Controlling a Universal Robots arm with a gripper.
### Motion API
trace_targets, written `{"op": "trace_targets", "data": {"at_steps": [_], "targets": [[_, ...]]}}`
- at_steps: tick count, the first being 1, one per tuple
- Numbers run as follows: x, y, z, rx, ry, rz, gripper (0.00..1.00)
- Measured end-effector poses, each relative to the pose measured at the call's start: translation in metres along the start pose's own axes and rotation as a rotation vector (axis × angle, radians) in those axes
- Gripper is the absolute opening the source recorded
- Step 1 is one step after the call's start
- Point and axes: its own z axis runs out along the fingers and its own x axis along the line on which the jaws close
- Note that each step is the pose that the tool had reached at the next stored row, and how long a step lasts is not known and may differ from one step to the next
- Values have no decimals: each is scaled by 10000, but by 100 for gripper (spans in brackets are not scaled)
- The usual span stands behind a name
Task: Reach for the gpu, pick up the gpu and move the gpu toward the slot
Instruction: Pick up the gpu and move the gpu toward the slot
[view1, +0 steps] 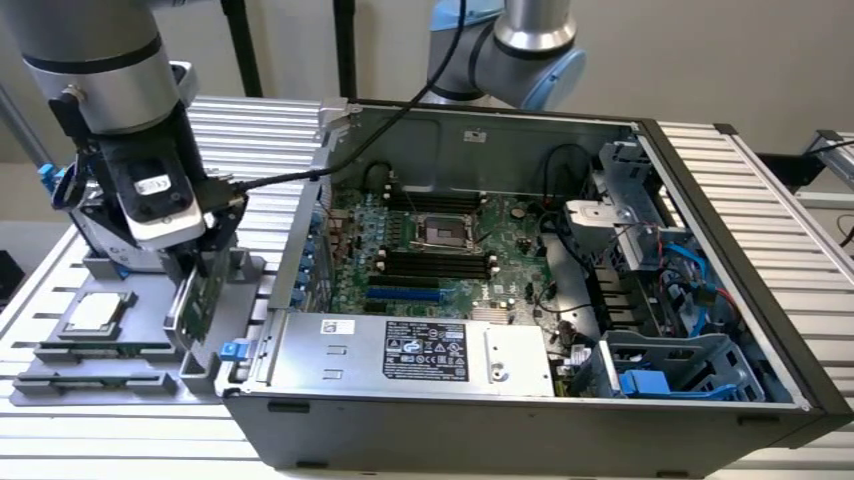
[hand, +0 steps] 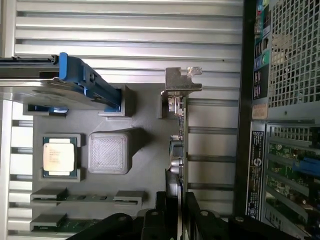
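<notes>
Beside the case (view1: 534, 440) on the exterior view's left, the gpu (view1: 200, 305) (hand: 177, 145) stands on edge in a gray holder (view1: 134, 370) on the desk (view1: 781, 210). The tool (view1: 195, 264) (hand: 181, 210) is clenched on its upper edge.

Bright even light, soft shadows, mild glare on alu table slats (hand: 125, 30)

Thin green gpu (view1: 200, 305) (hand: 178, 145), upright on edge in gray holder (hand: 145, 150)
</notes>
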Motion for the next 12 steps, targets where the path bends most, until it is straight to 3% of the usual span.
{"op": "trace_targets", "data": {"at_steps": [12], "targets": [[-146, -4, -550, 1, 16, -12, 26]]}}
